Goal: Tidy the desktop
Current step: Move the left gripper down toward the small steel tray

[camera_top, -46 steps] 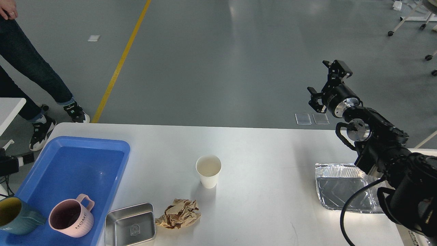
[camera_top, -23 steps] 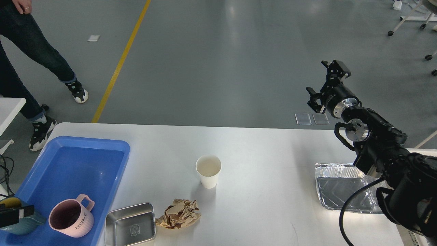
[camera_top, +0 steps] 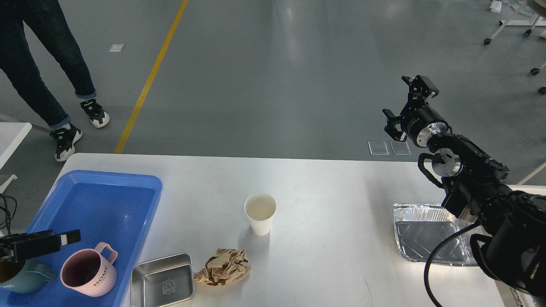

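Note:
The white desktop (camera_top: pixel 332 187) carries a white paper cup (camera_top: pixel 260 212) standing upright at its middle. A crumpled brown paper (camera_top: pixel 224 266) lies in front of the cup, with a small steel tray (camera_top: pixel 163 279) just to its left. A foil tray (camera_top: pixel 426 234) lies at the right, partly under my right arm. My right gripper (camera_top: pixel 404 101) is open and empty, held high beyond the table's far right edge. My left gripper (camera_top: pixel 47 243) comes in at the left edge, above a teal mug (camera_top: pixel 19 276). Its fingers cannot be told apart.
A blue plastic tray (camera_top: pixel 128 187) at the left holds the teal mug and a pink mug (camera_top: pixel 88 271). A person's legs (camera_top: pixel 38 64) stand on the floor beyond the table's left corner. A second white table's corner (camera_top: pixel 10 136) shows at the far left.
My left gripper has moved lower and a little right, above the teal mug. The person has stepped along the floor. My right gripper has barely moved.

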Motion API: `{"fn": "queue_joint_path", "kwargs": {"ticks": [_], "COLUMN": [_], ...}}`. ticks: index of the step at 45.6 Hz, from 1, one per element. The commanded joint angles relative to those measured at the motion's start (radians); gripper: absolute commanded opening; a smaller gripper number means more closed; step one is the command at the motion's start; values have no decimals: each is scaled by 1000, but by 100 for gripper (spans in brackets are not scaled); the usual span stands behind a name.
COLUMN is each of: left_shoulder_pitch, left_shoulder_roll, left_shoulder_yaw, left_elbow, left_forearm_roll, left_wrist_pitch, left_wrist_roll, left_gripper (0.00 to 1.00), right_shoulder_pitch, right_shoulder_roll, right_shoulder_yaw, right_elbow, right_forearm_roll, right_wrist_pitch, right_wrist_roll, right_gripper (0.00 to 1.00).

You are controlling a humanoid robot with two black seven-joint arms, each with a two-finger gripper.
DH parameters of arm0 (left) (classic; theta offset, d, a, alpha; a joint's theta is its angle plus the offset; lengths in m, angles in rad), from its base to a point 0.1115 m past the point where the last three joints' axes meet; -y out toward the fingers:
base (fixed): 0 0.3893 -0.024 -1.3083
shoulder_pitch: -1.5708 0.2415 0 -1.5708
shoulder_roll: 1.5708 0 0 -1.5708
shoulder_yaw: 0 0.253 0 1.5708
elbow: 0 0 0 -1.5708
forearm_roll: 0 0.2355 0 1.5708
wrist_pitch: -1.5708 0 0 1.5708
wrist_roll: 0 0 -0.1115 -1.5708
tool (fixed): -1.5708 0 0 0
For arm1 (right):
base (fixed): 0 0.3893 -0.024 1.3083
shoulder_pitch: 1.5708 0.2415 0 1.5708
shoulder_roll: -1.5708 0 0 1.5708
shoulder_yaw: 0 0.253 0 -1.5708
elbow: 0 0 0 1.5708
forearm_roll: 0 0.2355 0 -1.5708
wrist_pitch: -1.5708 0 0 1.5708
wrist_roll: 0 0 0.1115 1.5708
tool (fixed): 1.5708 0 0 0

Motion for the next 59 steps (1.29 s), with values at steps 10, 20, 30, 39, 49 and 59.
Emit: {"fn": "queue_joint_path", "kwargs": {"ticks": [10, 20, 30, 39, 49, 59], "left_shoulder_pitch": [-56, -119, -222, -328, -372, -392], "left_shoulder_roll": [-118, -170, -172, -287, -335, -425], "left_shoulder_yaw": [-12, -9, -8, -11, -2, -9], "left_elbow": [14, 20, 29, 121, 147, 230], "left_forearm_roll": [-1, 7, 63, 70, 94, 94], "left_wrist_pitch": [7, -2, -213, -502, -579, -732], "left_wrist_roll": [48, 69, 172, 198, 229, 319], "left_gripper": [97, 97, 97, 97, 98, 98], "right_shoulder_pitch": [-6, -12, -14, -19, -23, -23], "right_shoulder_roll": [-12, -11, -12, -9, -12, -12], "right_shoulder_yaw": [0, 0, 0, 0, 0, 0], "right_elbow": [1, 0, 0, 0, -2, 0], "right_forearm_roll": [0, 0, 0, 0, 0, 0], "right_wrist_pitch": [3, 3, 3, 3, 5, 5], "right_wrist_roll": [0, 0, 0, 2, 2, 5], "right_gripper": [100, 100, 100, 100, 100, 100]}}
